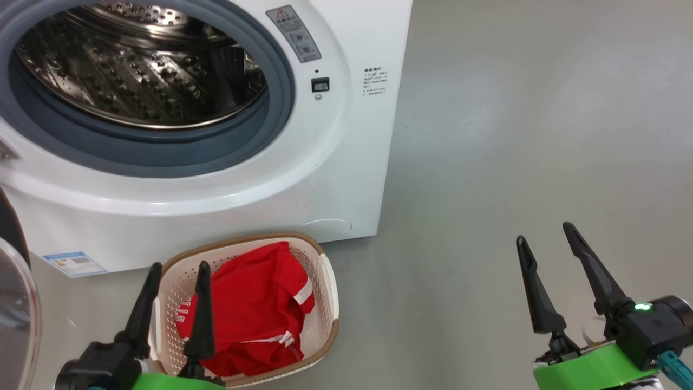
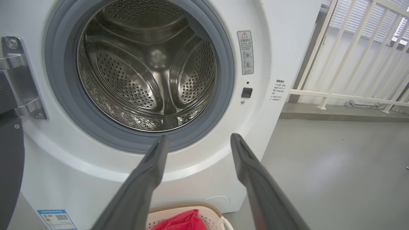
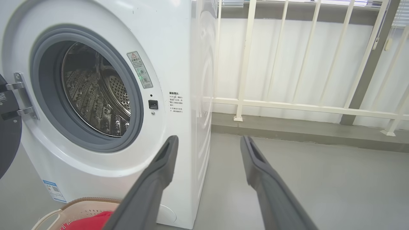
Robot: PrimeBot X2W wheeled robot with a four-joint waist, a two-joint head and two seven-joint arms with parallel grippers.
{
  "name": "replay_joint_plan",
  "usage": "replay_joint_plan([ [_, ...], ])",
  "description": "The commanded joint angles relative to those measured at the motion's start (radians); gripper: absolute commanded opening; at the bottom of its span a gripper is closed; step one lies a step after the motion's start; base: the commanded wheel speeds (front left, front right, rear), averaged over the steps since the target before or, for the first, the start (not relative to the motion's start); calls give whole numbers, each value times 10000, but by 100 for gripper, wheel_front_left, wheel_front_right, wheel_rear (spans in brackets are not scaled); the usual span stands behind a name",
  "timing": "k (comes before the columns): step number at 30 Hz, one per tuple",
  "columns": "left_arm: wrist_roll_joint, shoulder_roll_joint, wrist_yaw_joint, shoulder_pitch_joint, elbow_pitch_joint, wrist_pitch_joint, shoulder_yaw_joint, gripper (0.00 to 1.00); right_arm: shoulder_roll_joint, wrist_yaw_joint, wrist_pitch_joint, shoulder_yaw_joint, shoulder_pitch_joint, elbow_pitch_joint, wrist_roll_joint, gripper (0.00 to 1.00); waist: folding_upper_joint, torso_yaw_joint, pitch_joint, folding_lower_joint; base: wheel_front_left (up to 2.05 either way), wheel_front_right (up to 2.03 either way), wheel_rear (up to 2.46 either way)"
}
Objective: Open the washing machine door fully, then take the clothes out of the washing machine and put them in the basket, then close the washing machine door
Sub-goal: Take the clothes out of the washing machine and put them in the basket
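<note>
Since the drum (image 1: 141, 70) reads as bare steel with nothing red inside it, the step in hand looks to be the last one: closing up. Far left edge of the head view: the washing machine door (image 1: 16, 314), swung wide, black rim above and clear glass bulge below, well clear of the opening. Lower left: left gripper (image 1: 180, 265), fingers spread, nothing between them, hanging over the near left part of the basket (image 1: 243, 240). The basket sits on the floor (image 1: 514, 135) just in front of the washing machine (image 1: 346, 162), at lower centre. The clothes (image 1: 254, 303) lie heaped in it, red with white trim; whether that is one piece or two I cannot tell. Upper left to centre: grey gasket (image 1: 281, 97) ringing the opening, latch slot (image 1: 320, 85) on the white front to its right. Lower right: right gripper (image 1: 544, 232), also spread and empty, over bare floor, well apart from everything. Judgement: the left arm is the nearer one to the door. Push on the outer face near the free edge, away from the hinge (image 2: 19, 80), following the arc of the swing. Keep the fingers out of the closing gap and clear of the basket, and press until the catch meets the latch slot.
</note>
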Motion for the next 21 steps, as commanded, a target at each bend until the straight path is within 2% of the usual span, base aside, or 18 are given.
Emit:
replay_joint_plan([
  [1,90,213,119,-17,-390,-70,314,100,-43,62,-4,120,63,-283,-101,100,0,-5,-83,0,0,0,0],
  [21,632,447,672,1506,-1687,56,58,100,-43,62,-6,-311,1083,-679,-25,100,0,36,-1081,0,0,0,0],
])
